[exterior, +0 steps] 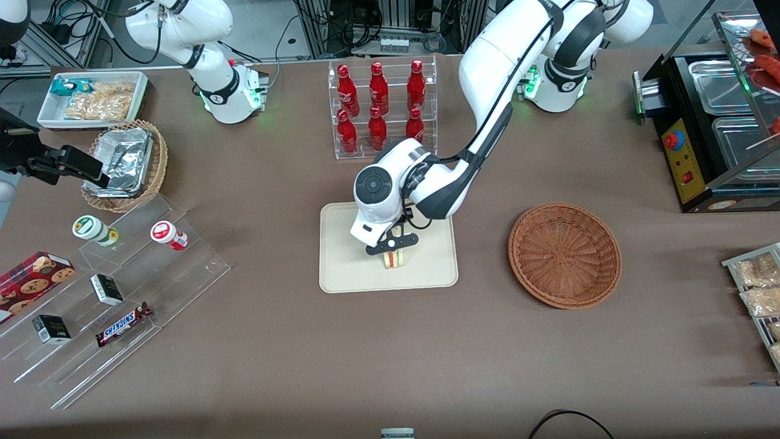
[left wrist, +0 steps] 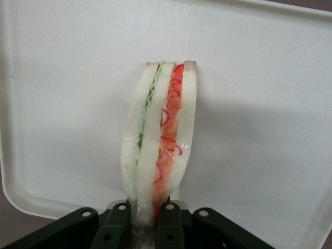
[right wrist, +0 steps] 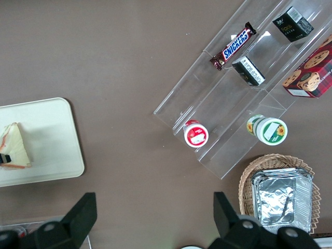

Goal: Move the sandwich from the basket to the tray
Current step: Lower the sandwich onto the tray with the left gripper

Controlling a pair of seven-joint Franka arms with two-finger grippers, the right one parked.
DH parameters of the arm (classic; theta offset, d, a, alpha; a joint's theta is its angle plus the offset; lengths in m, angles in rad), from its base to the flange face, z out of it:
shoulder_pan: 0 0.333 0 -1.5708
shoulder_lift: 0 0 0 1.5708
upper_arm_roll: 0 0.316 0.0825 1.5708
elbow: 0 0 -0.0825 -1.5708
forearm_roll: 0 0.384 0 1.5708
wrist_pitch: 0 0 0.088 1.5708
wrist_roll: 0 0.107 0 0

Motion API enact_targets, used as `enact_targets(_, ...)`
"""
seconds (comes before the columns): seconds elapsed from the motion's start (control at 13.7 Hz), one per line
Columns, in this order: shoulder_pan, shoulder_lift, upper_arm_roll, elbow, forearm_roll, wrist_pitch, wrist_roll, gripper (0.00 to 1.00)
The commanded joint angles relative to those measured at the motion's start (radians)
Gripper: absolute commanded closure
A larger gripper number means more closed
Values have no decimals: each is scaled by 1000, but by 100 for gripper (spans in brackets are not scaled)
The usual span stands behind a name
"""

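Observation:
The sandwich, a pale bread wedge with red and green filling, stands on its edge on the cream-beige tray near the table's middle. My left gripper is shut on the sandwich's upper corner, directly above the tray. In the left wrist view the black fingers pinch the wedge's tip, and the sandwich stretches out over the tray. The reddish-brown wicker basket sits empty beside the tray, toward the working arm's end. The sandwich and the tray also show in the right wrist view.
A clear rack of red bottles stands farther from the front camera than the tray. A clear stepped shelf with snacks and a tan basket with a foil container lie toward the parked arm's end. A black food warmer stands at the working arm's end.

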Motion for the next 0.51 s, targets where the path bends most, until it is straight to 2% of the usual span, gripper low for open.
enact_targets(0.0, -15, 14, 12, 42, -5, -24, -23, 0)
enact_targets(0.44, -6, -105, 21, 16, 11, -75, -9, 0)
